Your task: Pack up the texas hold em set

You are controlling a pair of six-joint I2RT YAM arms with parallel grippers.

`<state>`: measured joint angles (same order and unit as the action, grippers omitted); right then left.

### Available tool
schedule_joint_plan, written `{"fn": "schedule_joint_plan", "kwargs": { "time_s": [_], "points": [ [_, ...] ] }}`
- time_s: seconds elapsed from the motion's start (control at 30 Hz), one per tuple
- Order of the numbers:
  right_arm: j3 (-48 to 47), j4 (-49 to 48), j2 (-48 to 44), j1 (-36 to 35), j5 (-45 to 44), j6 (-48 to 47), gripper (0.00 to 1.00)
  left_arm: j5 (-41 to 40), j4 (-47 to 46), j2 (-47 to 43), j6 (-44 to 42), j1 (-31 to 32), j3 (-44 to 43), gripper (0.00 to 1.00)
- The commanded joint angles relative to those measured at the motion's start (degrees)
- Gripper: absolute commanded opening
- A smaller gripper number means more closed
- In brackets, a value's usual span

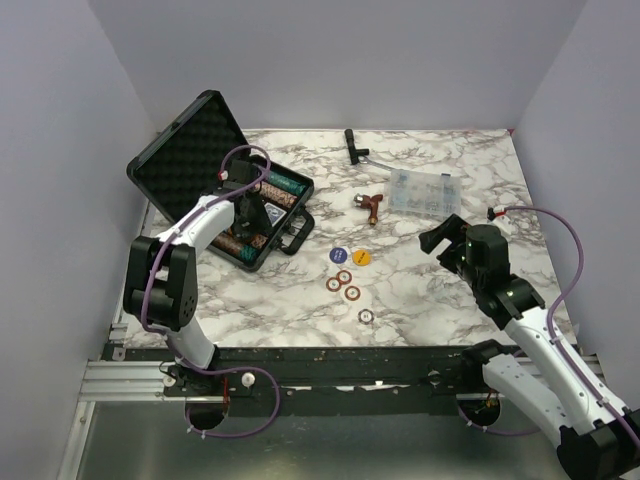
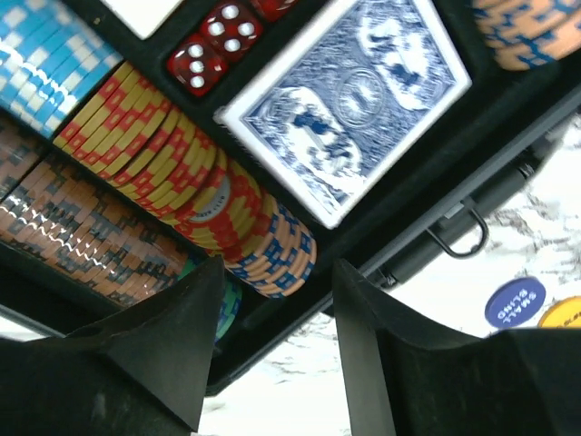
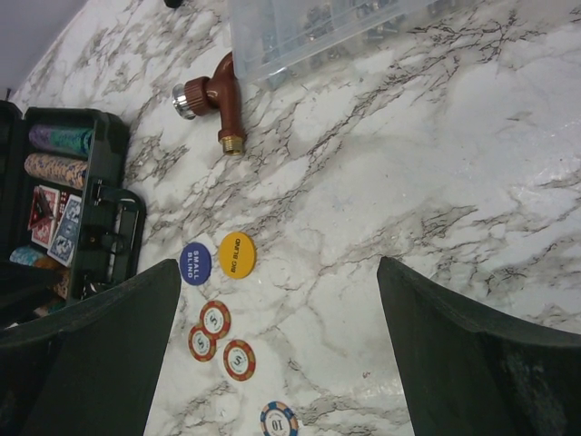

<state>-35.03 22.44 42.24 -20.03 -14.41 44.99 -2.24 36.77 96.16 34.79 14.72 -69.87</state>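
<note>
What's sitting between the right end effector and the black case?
Top view: the blue button and the yellow button lie there, with red chips close by.

The top view looks down from behind; the left wrist is close over the case (image 2: 508, 127), and the right wrist sees it from farther away.

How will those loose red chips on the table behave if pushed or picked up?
Lying flat on the glossy marble table, the red chips would probably slide when pushed. They look thin, so likely hard to pinch. Tipped on edge, one may roll.
</note>
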Motion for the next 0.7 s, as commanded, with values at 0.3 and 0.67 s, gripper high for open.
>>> {"fn": "schedule_joint_plan", "kwargs": {
  "time_s": [0.3,0.67],
  "points": [
    [0.4,0.2,-1.3,0.2,0.2,-0.2,0.92,3.1,-10.2,0.5,10.7,-1.2,1.8,0.37],
    [0.6,-0.8,0.0,0.1,0.9,-0.1,0.92,2.9,-7.9,1.0,10.7,-1.4,-1.0,0.4]
  ]
}}
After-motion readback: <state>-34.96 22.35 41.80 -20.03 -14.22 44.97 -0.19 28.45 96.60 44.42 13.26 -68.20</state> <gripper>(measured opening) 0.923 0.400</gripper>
